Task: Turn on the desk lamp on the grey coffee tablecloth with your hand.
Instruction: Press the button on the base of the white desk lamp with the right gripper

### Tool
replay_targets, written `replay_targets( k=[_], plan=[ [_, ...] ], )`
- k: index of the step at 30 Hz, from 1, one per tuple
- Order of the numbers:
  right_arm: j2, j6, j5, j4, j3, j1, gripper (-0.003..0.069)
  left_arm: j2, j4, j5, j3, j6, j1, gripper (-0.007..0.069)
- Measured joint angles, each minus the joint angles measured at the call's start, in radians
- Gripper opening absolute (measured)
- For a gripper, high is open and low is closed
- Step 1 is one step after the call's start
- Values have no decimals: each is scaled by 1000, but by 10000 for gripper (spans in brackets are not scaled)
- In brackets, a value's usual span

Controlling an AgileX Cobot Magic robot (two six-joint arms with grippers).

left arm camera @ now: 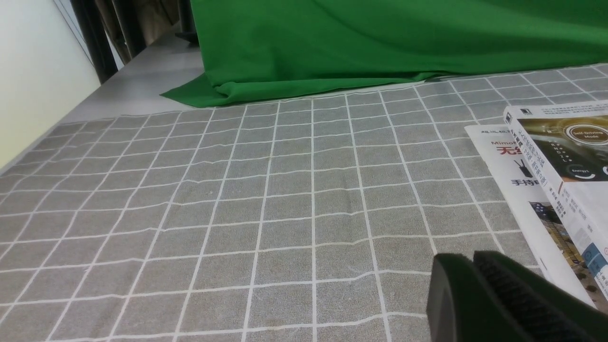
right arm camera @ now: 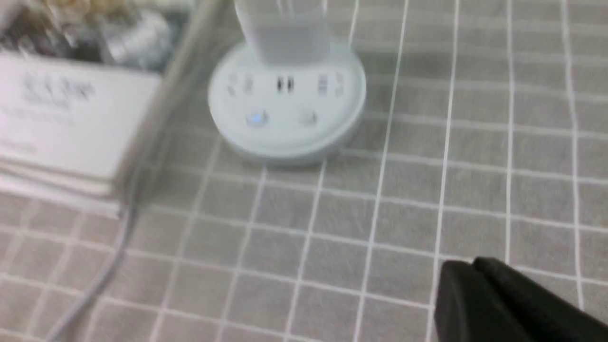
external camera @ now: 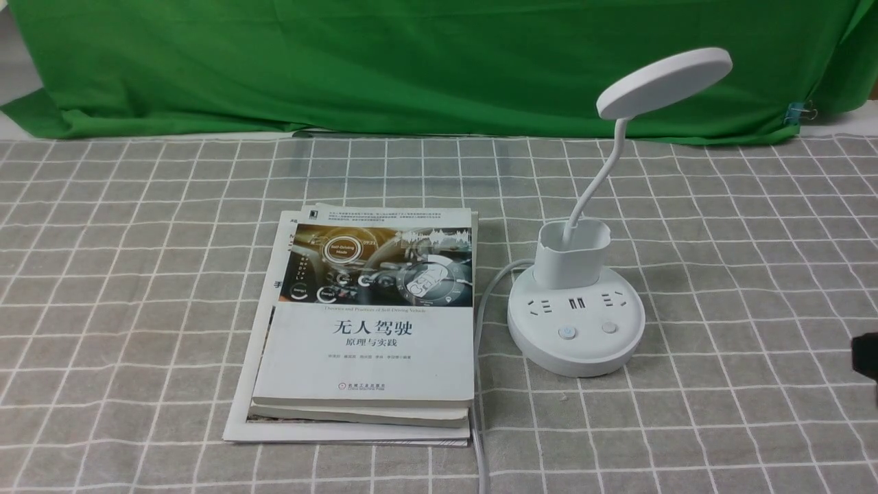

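Desk lamp [external camera: 576,322], unlit, standing toward the right of the grey grid-lined tablecloth [external camera: 727,412], between its far and near edges, beside stacked books [external camera: 370,357]; right gripper [right arm camera: 468,263] and left gripper [left arm camera: 470,256] each with fingers together, pinching nothing; a press landing off-centre could miss the small power button [external camera: 567,333] or slide the base.

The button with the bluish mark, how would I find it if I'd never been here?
On the grey cloth, right of the books, stands a white lamp. Two small round buttons sit on the front of its base. Yours is the left one, bluish; its neighbour is plain grey.
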Motion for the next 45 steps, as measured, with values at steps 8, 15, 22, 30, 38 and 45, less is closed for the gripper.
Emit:
replay_targets(
  k=[8,15,22,30,38,45],
  plan=[
    [458,-37,-58,-10,-139,178,31,0,0,0,0,0,0,19],
    [703,-48,-122,-6,-274,245,32,0,0,0,0,0,0,19],
    [891,-48,-158,-16,-393,243,33,0,0,0,0,0,0,19],
    [945,-47,-161,-26,-448,216,33,0,0,0,0,0,0,19],
    [948,-47,-161,-29,-462,208,33,0,0,0,0,0,0,19],
    [1001,-46,-174,-27,-472,205,34,0,0,0,0,0,0,19]
  ],
)
